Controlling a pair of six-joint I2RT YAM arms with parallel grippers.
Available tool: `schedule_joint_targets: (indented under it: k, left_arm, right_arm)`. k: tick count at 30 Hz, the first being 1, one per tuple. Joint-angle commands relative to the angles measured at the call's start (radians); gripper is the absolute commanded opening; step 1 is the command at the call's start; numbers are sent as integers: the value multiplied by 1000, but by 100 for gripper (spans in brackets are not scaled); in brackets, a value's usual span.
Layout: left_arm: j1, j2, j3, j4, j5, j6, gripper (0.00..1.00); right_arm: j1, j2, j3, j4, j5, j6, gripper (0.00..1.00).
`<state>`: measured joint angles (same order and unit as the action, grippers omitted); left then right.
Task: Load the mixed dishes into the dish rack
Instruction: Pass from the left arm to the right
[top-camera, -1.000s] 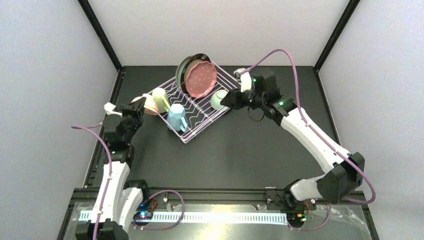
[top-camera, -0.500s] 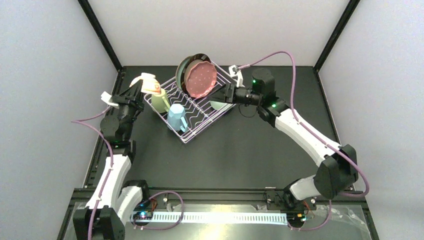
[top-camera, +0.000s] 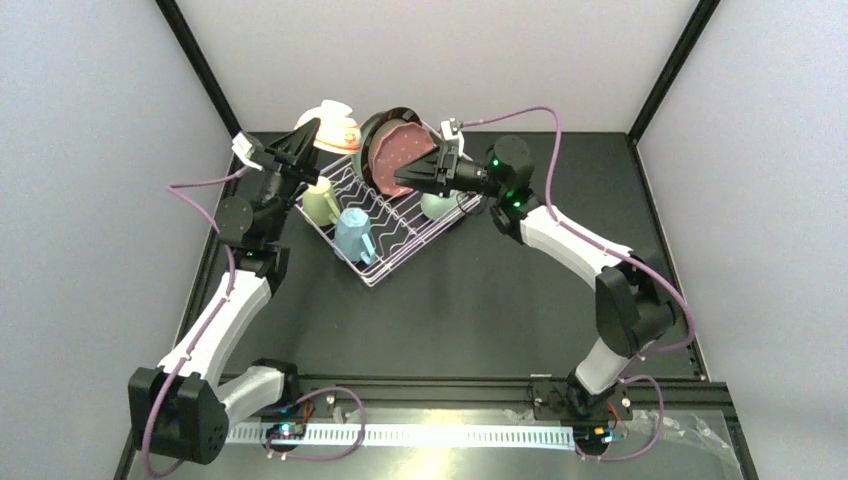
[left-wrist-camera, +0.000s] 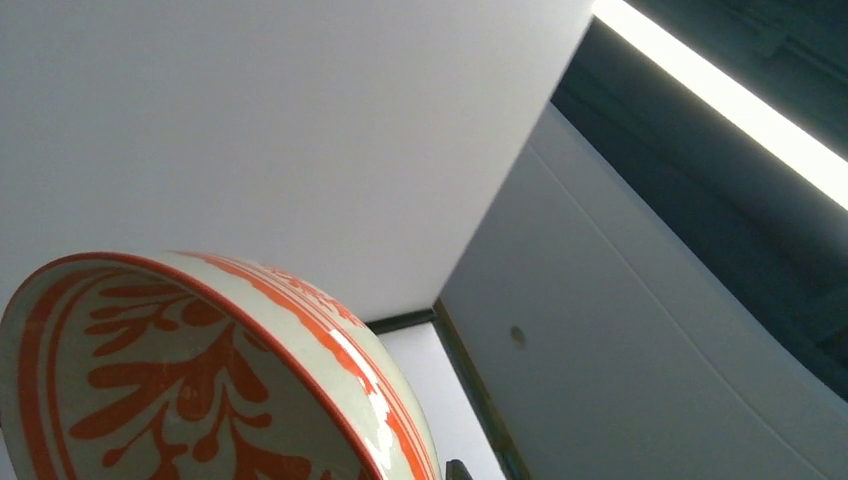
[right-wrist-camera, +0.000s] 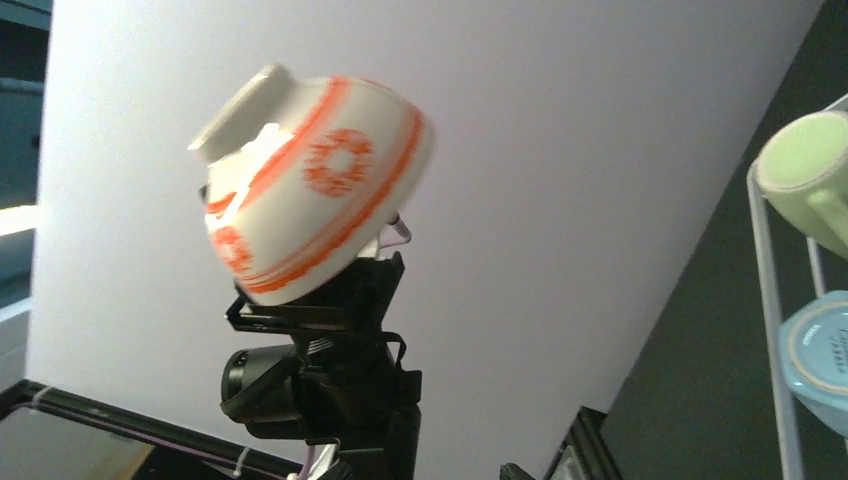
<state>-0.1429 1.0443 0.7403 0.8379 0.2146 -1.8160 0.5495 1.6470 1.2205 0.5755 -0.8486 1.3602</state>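
Since the earlier frame the bowl (top-camera: 333, 124) has been lifted higher; it is clenched in the left pincer (top-camera: 308, 138) above the far-left corner of the rack (top-camera: 415, 245). The right pincer (top-camera: 403, 177) has been swung over the rack, jaws spread wide and empty, before the pink plate (top-camera: 395, 150). A green mug (top-camera: 320, 205) and a blue mug (top-camera: 355, 235) are seated along the rack's near-left edge.

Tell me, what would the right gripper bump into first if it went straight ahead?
Probably the orange-patterned bowl that the left gripper holds up. Seen from the right gripper, nothing stands in between. Depth is unclear, so it might pass beside the bowl.
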Motion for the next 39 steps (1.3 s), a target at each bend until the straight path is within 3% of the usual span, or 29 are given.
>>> schedule_joint_targets:
  k: [1, 6, 10, 24, 39]
  left_arm:
    - [-44, 38, 127, 124, 8, 58, 1]
    - [-69, 53, 109, 176, -20, 47, 1]
    - [-108, 74, 88, 227, -54, 35, 1]
    - [-220, 198, 91, 424, -142, 41, 1]
    - [-287, 233, 52, 442, -177, 83, 1]
  right_arm:
    - [4, 50, 48, 252, -17, 239, 85]
    - [4, 112, 27, 549, 64, 520, 85]
    - [5, 166, 54, 694, 136, 653, 86]
    - [32, 301, 180, 803, 228, 820, 86]
    - [33, 364, 219, 896, 333, 913, 84]
